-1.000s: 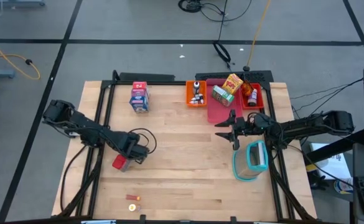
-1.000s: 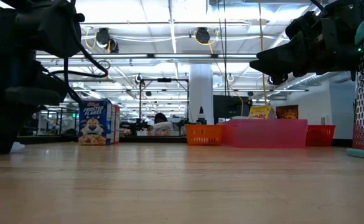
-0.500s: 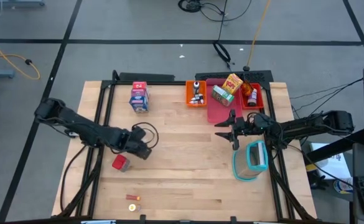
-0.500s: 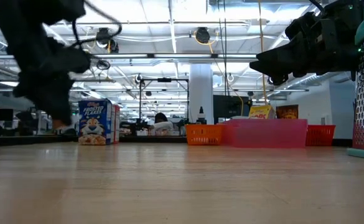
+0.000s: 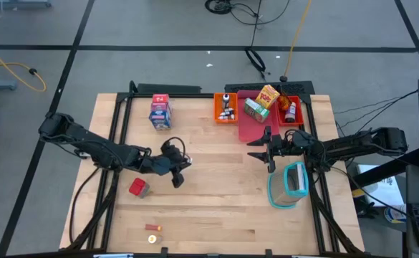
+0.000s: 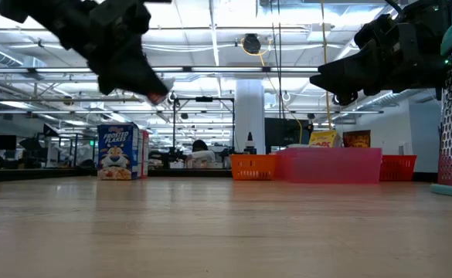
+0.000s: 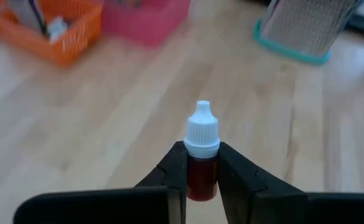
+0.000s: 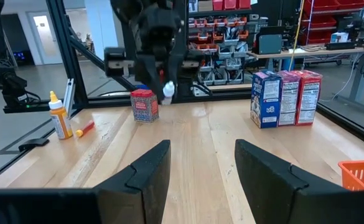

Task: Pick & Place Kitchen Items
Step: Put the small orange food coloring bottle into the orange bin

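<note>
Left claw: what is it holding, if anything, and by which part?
The left claw grips a small white-capped bottle by its dark red body, below the cap.

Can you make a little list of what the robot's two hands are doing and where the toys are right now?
left tool: shut on small bottle, red with a white cap, held above the table
right tool: open, empty, waiting beside the pink tray
red cube: on the table, near the left arm
cereal boxes: standing at the far side
orange basket: holds tiny bottles
yellow carton: on the pink tray
grater: in its teal-rimmed holder by the right arm
</note>
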